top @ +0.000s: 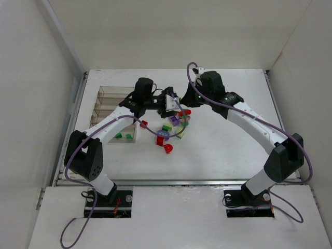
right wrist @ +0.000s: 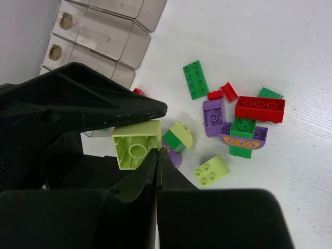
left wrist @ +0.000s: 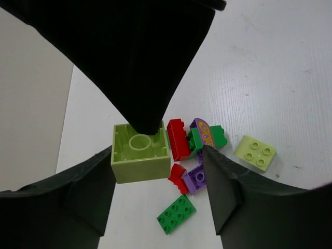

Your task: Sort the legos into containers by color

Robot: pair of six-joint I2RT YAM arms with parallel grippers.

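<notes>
A large yellow-green brick [left wrist: 140,155] hangs hollow side up; it also shows in the right wrist view [right wrist: 136,144]. My right gripper [right wrist: 158,151] is shut, pinching its wall at the rim, and shows from above in the top view [top: 180,104]. My left gripper [left wrist: 158,171] is open with a finger on each side of this brick; in the top view [top: 168,106] it meets the right one. Below lie a green plate [left wrist: 176,213], a red brick [left wrist: 178,139], a purple brick [left wrist: 194,179] and a small yellow-green brick [left wrist: 255,153]. The clear container [top: 111,101] stands left.
More loose bricks lie in a pile [top: 171,129] on the white table, with a red arch piece [top: 168,149] nearest me. Green bricks [top: 123,136] sit in the container's nearest row. A small red brick [top: 144,123] lies beside the container. White walls enclose the table.
</notes>
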